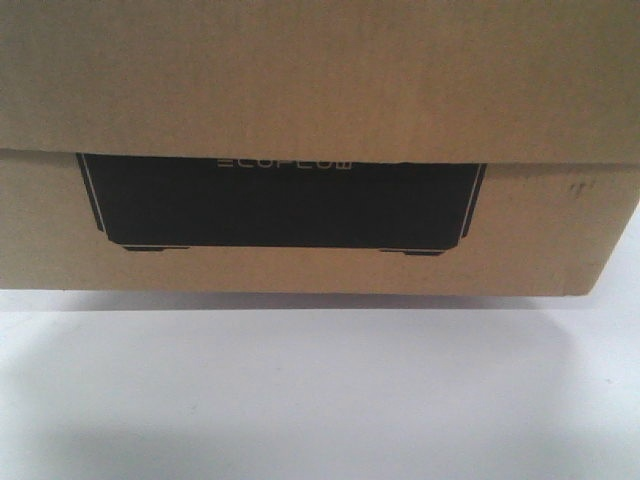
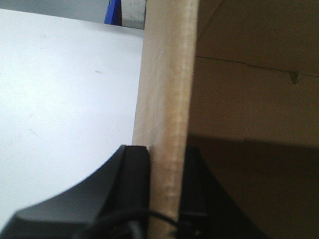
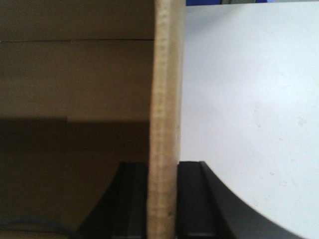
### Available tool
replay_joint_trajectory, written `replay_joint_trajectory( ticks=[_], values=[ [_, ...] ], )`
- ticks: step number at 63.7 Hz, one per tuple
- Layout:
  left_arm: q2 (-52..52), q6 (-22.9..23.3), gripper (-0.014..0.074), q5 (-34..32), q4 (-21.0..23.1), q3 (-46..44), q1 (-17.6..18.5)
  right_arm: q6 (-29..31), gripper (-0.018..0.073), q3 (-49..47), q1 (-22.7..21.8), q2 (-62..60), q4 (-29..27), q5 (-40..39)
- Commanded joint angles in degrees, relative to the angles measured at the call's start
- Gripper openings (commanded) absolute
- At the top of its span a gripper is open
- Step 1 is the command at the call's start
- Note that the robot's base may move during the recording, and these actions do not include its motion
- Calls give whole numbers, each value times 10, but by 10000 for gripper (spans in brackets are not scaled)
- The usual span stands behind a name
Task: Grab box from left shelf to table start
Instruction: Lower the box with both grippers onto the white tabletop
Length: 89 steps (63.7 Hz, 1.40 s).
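The brown cardboard box (image 1: pixel 320 90) fills the front view, its black panel with pale lettering facing me, just above the white table (image 1: pixel 320 400). In the left wrist view my left gripper (image 2: pixel 167 164) is shut on the box wall (image 2: pixel 167 99), one black finger outside, one inside. In the right wrist view my right gripper (image 3: pixel 163 172) is shut on the opposite box wall (image 3: pixel 167 89) the same way. The box's inside (image 3: pixel 75 74) shows brown and shadowed. The left shelf is out of view.
The white table (image 2: pixel 65 99) spreads beside the box on the left and the table (image 3: pixel 249 99) on the right. A blue object (image 2: pixel 113 12) shows past the table's far edge.
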<state>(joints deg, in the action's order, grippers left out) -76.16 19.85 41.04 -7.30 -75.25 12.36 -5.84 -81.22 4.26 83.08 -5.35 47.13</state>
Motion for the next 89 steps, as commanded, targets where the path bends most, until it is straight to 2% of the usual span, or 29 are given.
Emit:
replay_joint_trajectory(
  ticks=[1, 22, 37, 89],
  values=[
    [8, 13, -102, -63, -3, -32, -10, 10, 56, -26, -5, -17, 12, -60],
    [6, 13, -102, -40, 29, -32, -10, 10, 57, -26, -5, -17, 12, -64],
    [-8, -19, -102, -19, 30, -32, -10, 11, 57, -26, -5, -13, 12, -63],
    [-50, -19, -102, -22, 16, -32, -10, 11, 57, -26, -5, 16, 7, -42]
  ],
)
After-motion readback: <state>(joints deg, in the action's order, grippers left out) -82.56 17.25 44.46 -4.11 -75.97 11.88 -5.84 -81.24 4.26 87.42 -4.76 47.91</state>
